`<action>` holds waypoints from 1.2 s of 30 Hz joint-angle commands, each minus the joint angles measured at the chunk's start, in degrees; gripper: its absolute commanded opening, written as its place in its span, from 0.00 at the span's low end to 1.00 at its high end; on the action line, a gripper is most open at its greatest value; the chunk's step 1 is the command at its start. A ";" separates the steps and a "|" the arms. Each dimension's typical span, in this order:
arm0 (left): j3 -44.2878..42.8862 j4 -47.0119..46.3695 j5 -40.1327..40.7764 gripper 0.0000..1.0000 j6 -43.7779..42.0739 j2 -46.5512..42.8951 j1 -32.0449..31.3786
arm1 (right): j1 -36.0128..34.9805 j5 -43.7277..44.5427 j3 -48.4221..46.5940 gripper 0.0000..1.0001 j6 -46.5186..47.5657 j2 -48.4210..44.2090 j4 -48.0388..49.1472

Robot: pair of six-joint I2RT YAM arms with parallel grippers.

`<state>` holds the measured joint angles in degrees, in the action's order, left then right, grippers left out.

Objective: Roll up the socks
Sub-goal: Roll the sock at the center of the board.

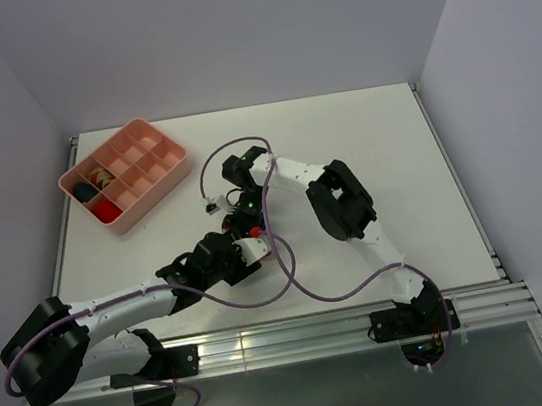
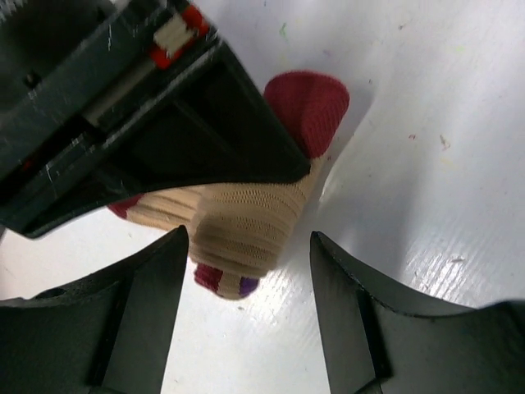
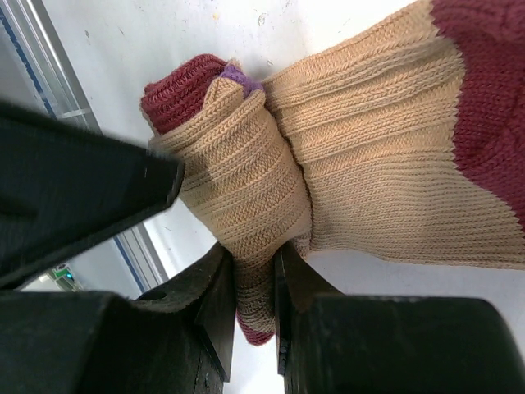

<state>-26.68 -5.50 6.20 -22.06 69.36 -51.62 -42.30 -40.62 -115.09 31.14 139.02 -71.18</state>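
Note:
One of the socks (image 3: 369, 180) lies on the white table: tan ribbed knit with a dark red toe (image 2: 308, 107) and a red and purple striped cuff end (image 2: 221, 283). Part of it is folded into a thick roll (image 3: 238, 189). My right gripper (image 3: 253, 275) is shut on a fold of this roll, with fabric squeezed between its jaws. My left gripper (image 2: 246, 279) is open, its fingers (image 2: 148, 312) standing either side of the roll's near end without pressing it. In the top view both grippers meet over the sock (image 1: 255, 233): left gripper (image 1: 240, 251), right gripper (image 1: 245, 212).
A pink compartment tray (image 1: 170, 167) stands at the back left, holding a red bundle (image 1: 106, 211), a dark bundle (image 1: 83, 192) and a patterned bundle (image 1: 100, 173). A purple cable (image 1: 292, 281) loops over the table near the grippers. A metal rail (image 1: 320, 332) runs along the near edge.

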 commanded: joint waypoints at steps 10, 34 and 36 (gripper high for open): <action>-2.15 -1.18 2.68 0.64 -5.97 6.22 -2.35 | -0.15 7.93 2.94 0.00 1.12 3.80 1.57; -11.11 7.60 -0.48 0.01 3.16 17.73 -2.61 | 6.26 -1.21 13.04 0.48 -5.20 -14.18 15.60; -12.43 8.13 -1.36 0.01 4.57 18.79 -2.61 | 7.84 -0.87 16.10 0.51 -10.18 -17.45 18.87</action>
<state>-37.91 -2.39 10.11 -22.24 85.54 -53.98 -37.21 -41.56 -101.78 26.48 128.77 -60.47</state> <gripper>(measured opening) 0.330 0.498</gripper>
